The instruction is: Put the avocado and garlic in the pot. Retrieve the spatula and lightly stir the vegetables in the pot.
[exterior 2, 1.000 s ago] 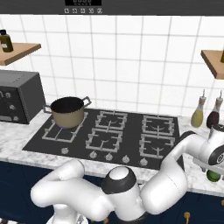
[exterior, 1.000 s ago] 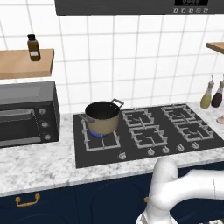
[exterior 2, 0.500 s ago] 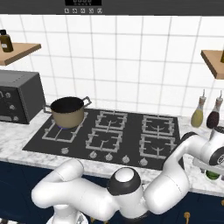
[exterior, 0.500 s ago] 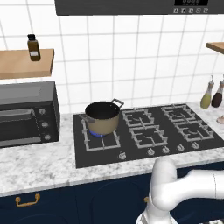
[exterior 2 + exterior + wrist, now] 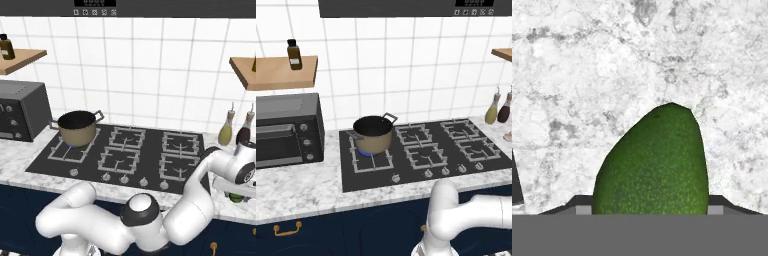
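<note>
The avocado (image 5: 654, 165), dark green and rounded, lies on the white marble counter (image 5: 572, 75). My gripper (image 5: 649, 206) straddles it, and a dark fingertip (image 5: 579, 204) presses against each flank, shut on the avocado. From the right base view, the hand (image 5: 239, 172) reaches down at the counter's far right over the avocado (image 5: 235, 197). The brass-tan pot (image 5: 373, 134) with a black inside stands on the stove's back left burner, also seen as the pot (image 5: 77, 127). The garlic is on the counter at the right edge of the left base view; the spatula is out of view.
A black hob (image 5: 421, 152) spans the counter's middle. A dark toaster oven (image 5: 283, 130) stands at the left. Two bottles (image 5: 235, 129) stand by the wall right of the stove. Wooden shelves (image 5: 283, 72) hang on the tiled wall.
The jaws have narrowed from wide open onto the avocado's sides. The pot and the base have not moved.
</note>
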You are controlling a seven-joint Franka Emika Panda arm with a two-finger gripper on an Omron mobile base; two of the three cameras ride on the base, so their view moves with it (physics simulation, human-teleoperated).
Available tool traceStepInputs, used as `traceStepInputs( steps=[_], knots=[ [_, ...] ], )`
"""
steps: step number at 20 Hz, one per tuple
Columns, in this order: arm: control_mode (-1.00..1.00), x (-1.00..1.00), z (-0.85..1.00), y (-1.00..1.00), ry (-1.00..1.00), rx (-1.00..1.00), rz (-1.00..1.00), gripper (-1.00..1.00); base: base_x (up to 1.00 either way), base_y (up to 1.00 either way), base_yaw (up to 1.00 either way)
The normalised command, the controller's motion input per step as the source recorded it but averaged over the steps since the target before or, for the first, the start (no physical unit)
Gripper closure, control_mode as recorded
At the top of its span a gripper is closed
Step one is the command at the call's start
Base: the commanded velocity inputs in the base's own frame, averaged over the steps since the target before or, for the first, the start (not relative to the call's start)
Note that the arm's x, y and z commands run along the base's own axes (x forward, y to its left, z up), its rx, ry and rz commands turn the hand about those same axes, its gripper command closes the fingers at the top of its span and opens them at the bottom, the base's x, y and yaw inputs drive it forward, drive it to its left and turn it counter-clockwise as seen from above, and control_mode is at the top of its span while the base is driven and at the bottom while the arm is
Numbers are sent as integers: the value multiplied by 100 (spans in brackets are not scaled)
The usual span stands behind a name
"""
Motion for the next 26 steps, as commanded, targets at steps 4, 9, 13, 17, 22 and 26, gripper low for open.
traceStepInputs(
  steps=[4, 9, 13, 17, 22, 26],
  knots=[
    [-100, -11, 34, 100, -1, 3, 32, 100, 0, 0, 0],
    [-100, -2, 63, 100, 0, 0, 31, 100, 0, 0, 0],
    [-100, 0, 74, 100, 0, 3, 30, 100, 0, 0, 0],
    [-100, 0, 69, 100, 0, 6, 30, 100, 0, 0, 0],
    [-100, 0, 52, 100, 0, 7, 27, 100, 0, 0, 0],
    [-100, 2, 36, 100, 0, 6, 23, 100, 0, 0, 0]
  ],
)
